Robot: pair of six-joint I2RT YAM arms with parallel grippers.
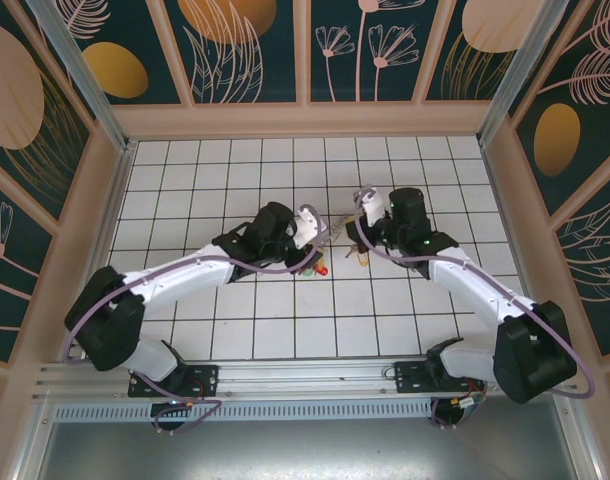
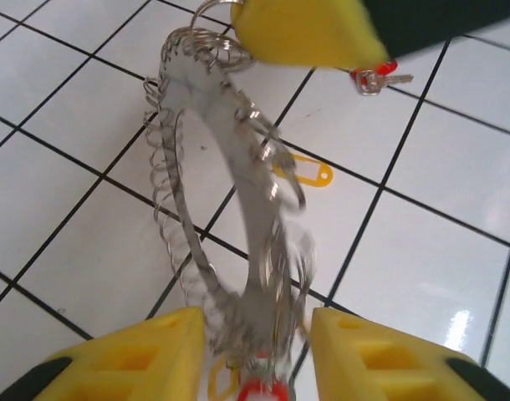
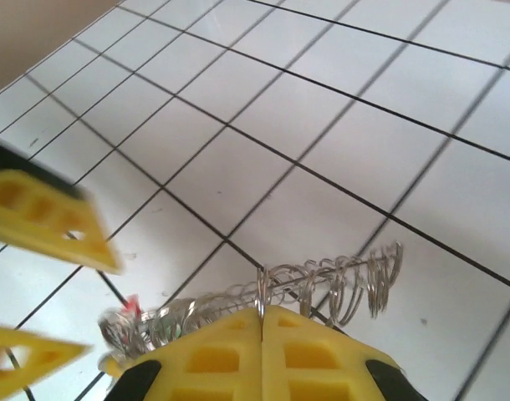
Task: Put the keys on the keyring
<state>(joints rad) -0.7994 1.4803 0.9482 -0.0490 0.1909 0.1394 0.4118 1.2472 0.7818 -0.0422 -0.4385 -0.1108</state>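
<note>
Centrally on the white tiled floor [image 1: 285,330], the two arms meet tip to tip. At left, the left gripper [image 2: 257,355] has its yellow fingers apart, and the near end of the keyring [image 2: 252,225] fills the gap between them; whether the pads press on it cannot be told. From there the coiled silvery hoop stretches across to the right gripper [image 3: 262,322], whose fingers are closed together on its wire rim. On the tiles lie a yellow tag [image 2: 309,174] just beside the hoop and, further right, a red-headed key [image 2: 380,77] near the right fingertip.
</note>
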